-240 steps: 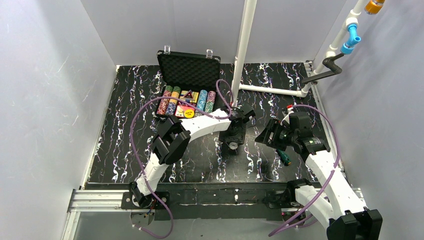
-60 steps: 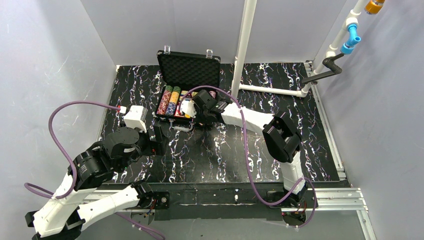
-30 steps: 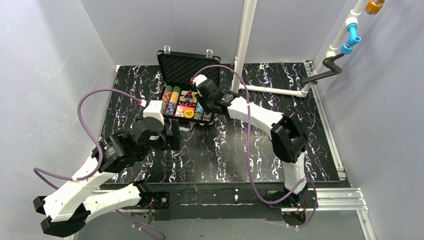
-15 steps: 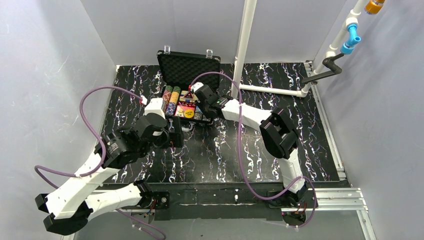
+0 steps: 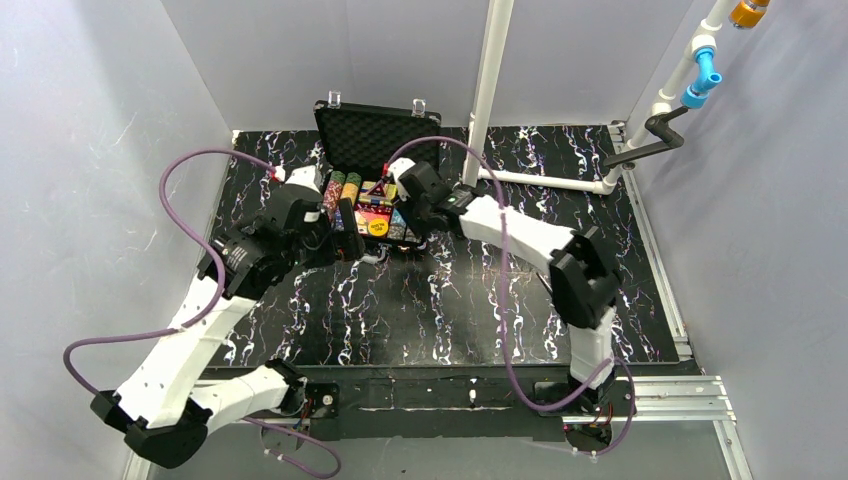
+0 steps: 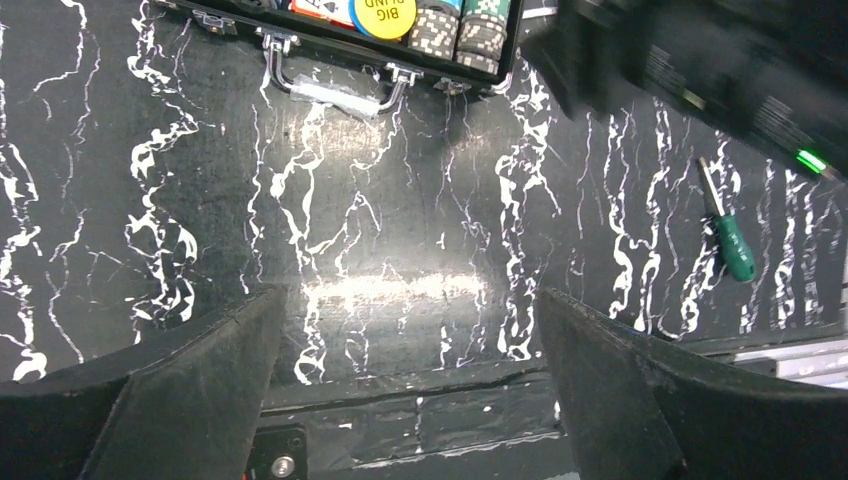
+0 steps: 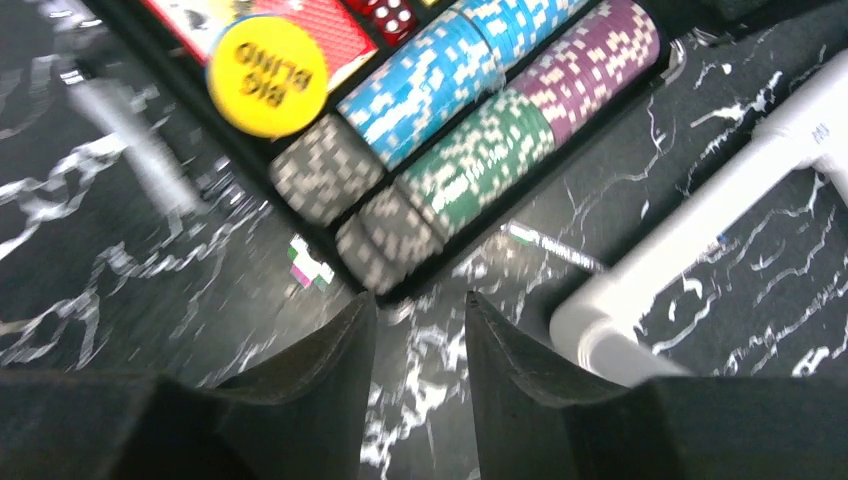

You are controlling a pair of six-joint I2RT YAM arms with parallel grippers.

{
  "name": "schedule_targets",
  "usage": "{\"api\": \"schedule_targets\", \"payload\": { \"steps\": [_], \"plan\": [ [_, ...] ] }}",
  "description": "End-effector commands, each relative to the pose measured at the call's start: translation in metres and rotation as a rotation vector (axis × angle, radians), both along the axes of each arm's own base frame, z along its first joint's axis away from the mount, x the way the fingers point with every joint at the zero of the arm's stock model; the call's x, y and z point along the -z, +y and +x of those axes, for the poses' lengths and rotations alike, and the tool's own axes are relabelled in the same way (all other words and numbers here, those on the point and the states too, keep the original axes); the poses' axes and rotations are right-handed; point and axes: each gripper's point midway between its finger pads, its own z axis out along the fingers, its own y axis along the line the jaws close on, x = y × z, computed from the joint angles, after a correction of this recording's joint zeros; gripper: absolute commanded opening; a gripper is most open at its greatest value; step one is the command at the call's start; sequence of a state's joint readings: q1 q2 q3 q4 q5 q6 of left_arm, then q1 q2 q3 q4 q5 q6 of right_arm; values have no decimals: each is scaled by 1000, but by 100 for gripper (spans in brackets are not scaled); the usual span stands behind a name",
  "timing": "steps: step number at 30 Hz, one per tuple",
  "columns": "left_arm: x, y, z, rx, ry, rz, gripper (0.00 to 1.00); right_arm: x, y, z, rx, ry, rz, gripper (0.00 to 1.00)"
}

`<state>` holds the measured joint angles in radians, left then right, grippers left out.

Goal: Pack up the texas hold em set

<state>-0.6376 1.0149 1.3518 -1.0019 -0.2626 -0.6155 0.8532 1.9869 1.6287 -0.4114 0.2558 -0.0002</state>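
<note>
Black marbled table, open case at its far side, left gripper at the case's left front with fingers spread wide, right gripper fingers narrowly apart and empty over its near-right corner, chip rows and yellow Big Blind disc nestled inside.

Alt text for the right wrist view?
The right gripper, jaws slightly apart and empty, hovers at a corner of the open case holding rows of blue, purple, green and grey poker chips and a yellow BIG BLIND disc. A white pipe lies to the right.
</note>
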Motion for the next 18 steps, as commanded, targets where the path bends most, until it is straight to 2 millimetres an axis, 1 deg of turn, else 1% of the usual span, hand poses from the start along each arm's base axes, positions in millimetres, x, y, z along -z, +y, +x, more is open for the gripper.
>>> {"api": "schedule_targets", "payload": {
  "steps": [1,4,5,7,8,9,10,11,12,13,14,15,16,17,18],
  "plan": [
    [-14,-14,17,30,4,-120,98,-87,-11,-42,-25,-12,211,46],
    [-18,-26,38,22,23,-227,98,-91,-33,-75,-18,37,276,47],
    [-20,-31,47,18,29,-271,98,-87,-40,-86,-15,58,295,47],
    [-25,-40,69,0,34,-379,98,-87,-57,-106,0,76,333,47],
    [-28,-44,80,-9,33,-438,97,-82,-67,-115,15,87,342,48],
    [-26,-48,93,-27,46,-498,97,-82,-76,-123,29,87,357,49],
    [-28,-52,105,-39,46,-563,96,-79,-86,-130,48,89,368,49],
    [-32,-58,118,-45,45,-640,95,-70,-97,-137,70,97,366,50],
    [-34,-59,132,-59,35,-698,93,-68,-107,-141,92,89,375,50],
    [-38,-66,160,-76,-3,-777,92,-69,-124,-146,132,68,400,51],
    [-44,-70,186,-101,-46,-859,90,-63,-142,-147,181,66,403,52],
    [-52,-74,223,-134,-114,-970,86,-63,-158,-149,227,64,433,52],
    [-55,-76,268,-170,-196,-1049,81,-66,-170,-151,257,59,475,54],
    [-57,-76,293,-201,-229,-1062,81,-63,-176,-153,270,68,487,54],
    [-55,-75,322,-246,-264,-1079,81,-60,-181,-155,285,79,485,54]
  ]
}}
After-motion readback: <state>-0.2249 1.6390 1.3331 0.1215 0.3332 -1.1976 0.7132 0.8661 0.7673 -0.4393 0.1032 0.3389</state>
